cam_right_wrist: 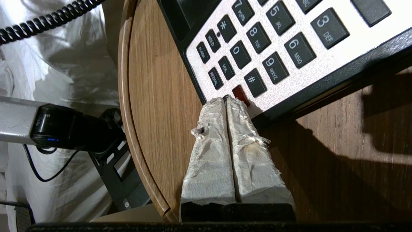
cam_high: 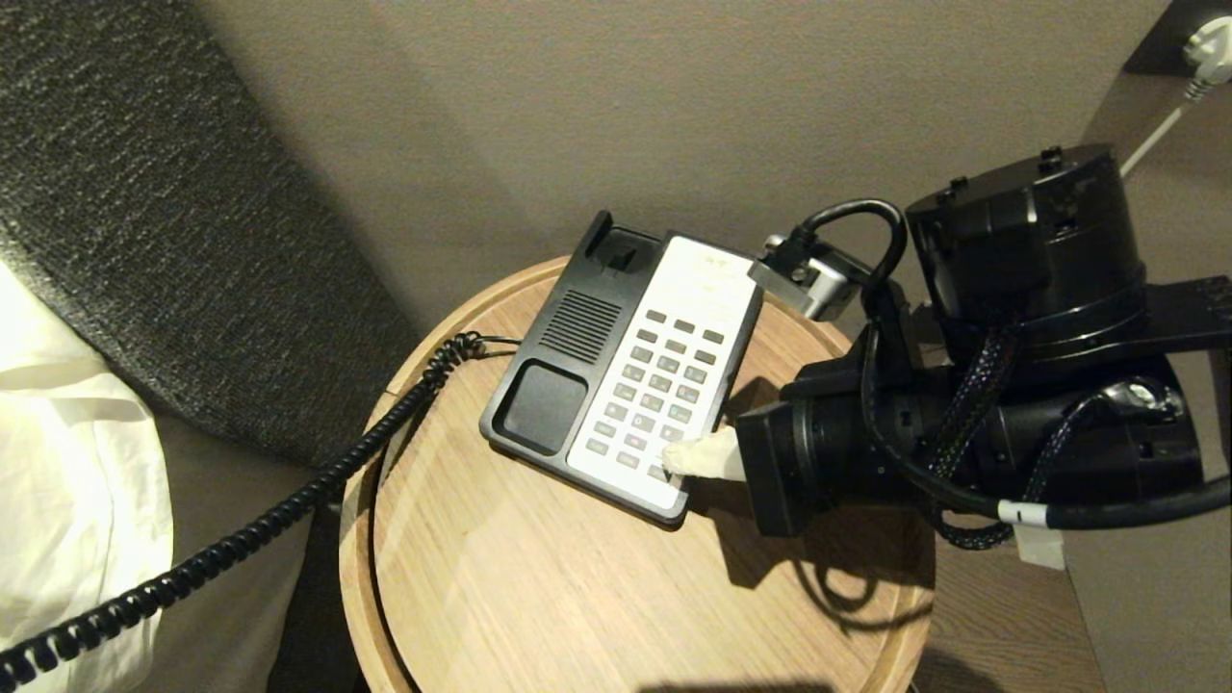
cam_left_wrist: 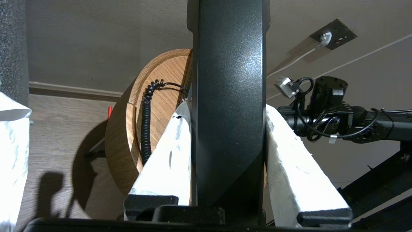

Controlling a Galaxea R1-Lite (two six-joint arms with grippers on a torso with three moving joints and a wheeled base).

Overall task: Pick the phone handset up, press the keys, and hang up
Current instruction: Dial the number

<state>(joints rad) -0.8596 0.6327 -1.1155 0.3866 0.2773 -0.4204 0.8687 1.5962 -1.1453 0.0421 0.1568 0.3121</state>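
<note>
1. The phone handset (cam_left_wrist: 228, 106) is sitting between the white padded fingers (cam_left_wrist: 167, 161) of the left gripper (cam_left_wrist: 227, 151), which is squeezing it from both sides, away from the phone base (cam_high: 577, 385).
2. Its curly cord (cam_high: 241, 539) is running off the round wooden desk (cam_high: 539, 597).
3. The right gripper (cam_right_wrist: 227, 101) is pressed shut, with its tips resting on the keypad (cam_right_wrist: 273, 48) near the red key (cam_right_wrist: 240, 94), maybe touching it.
</note>
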